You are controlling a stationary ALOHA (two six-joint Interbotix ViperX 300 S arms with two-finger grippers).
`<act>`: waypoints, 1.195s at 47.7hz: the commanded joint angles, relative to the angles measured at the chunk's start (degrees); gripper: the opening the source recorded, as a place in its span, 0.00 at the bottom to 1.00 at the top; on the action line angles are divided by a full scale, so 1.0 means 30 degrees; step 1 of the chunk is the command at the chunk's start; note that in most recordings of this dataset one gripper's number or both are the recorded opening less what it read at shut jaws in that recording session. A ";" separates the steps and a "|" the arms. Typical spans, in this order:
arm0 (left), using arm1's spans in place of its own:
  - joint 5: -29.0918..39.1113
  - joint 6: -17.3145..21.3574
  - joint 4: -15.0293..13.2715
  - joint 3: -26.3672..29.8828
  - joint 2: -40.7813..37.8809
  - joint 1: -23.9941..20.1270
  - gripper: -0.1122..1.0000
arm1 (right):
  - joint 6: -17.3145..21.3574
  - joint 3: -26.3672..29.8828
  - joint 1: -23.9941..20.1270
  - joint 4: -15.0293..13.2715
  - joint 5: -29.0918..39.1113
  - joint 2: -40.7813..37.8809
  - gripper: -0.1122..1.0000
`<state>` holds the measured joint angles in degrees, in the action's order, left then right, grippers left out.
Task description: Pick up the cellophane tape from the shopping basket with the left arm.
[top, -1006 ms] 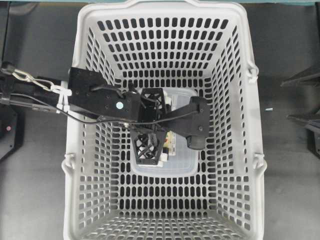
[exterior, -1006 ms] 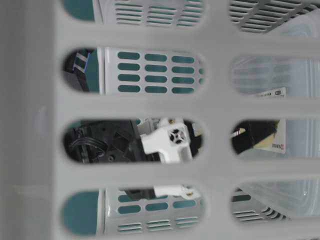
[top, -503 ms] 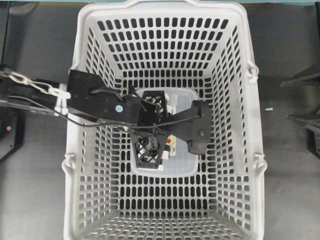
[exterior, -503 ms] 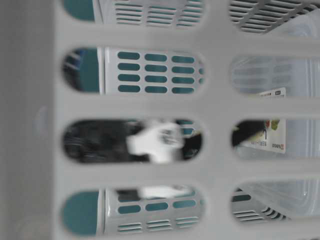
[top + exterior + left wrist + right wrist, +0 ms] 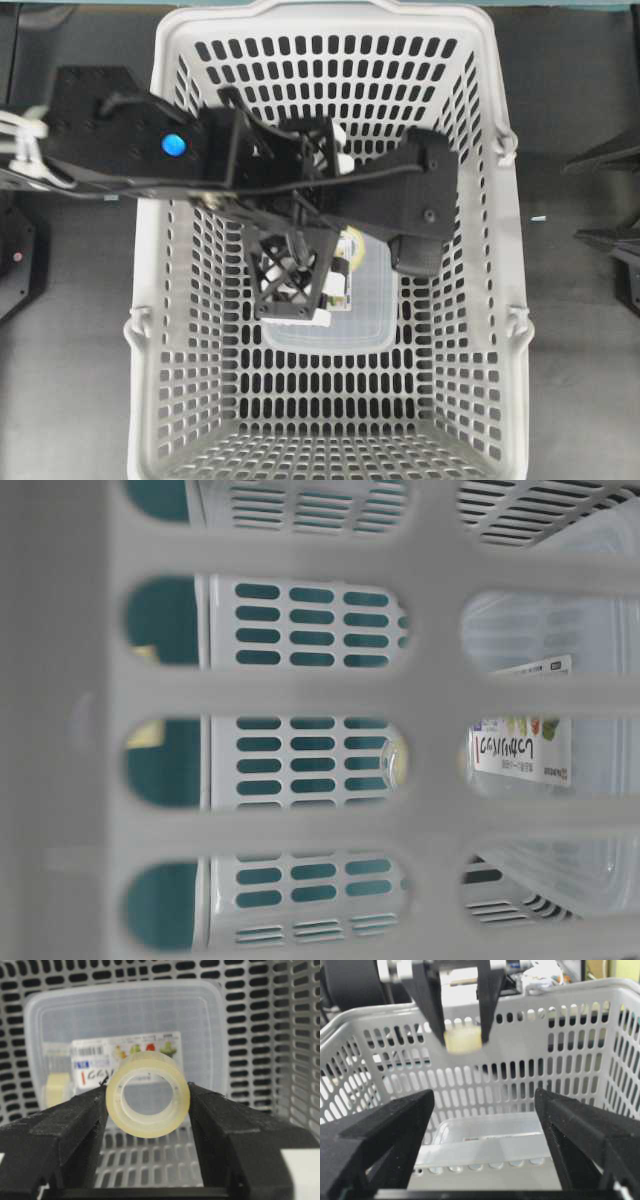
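My left gripper (image 5: pixel 148 1099) is shut on the cellophane tape (image 5: pixel 150 1128), a small pale-yellow roll squeezed between the two black fingers. It hangs above the floor of the light-grey shopping basket (image 5: pixel 260 1035). The right wrist view shows the tape (image 5: pixel 463 1040) from the side, held high near the basket's far wall (image 5: pixel 545 1035). From overhead, the left arm (image 5: pixel 170 145) reaches across the basket rim (image 5: pixel 512 250), its lattice fingers (image 5: pixel 290 280) pointing down over the middle. My right gripper (image 5: pixel 485 1110) stands open outside the basket's near rim, holding nothing.
A large clear rectangular box (image 5: pixel 125 1015) with a printed label lies on the basket floor below the tape, also seen as the clear box (image 5: pixel 370 300) overhead and low down (image 5: pixel 540 680). A pale-yellow shape (image 5: pixel 57 1087) shows at its left edge. Slotted walls surround everything.
The left gripper closed on the tape and rose from the basket floor, leaving the table-level view. The arm looms larger overhead. The right gripper stayed open.
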<state>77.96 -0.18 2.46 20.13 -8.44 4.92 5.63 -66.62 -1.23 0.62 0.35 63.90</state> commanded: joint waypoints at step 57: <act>0.1289 -0.0029 0.0029 0.1084 0.0088 0.0059 0.55 | -0.0029 0.0176 -0.0264 0.0088 -0.0205 -0.0088 0.80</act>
<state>82.00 -0.18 2.46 21.80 -9.05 4.92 5.63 -66.53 -1.85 0.70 0.35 63.90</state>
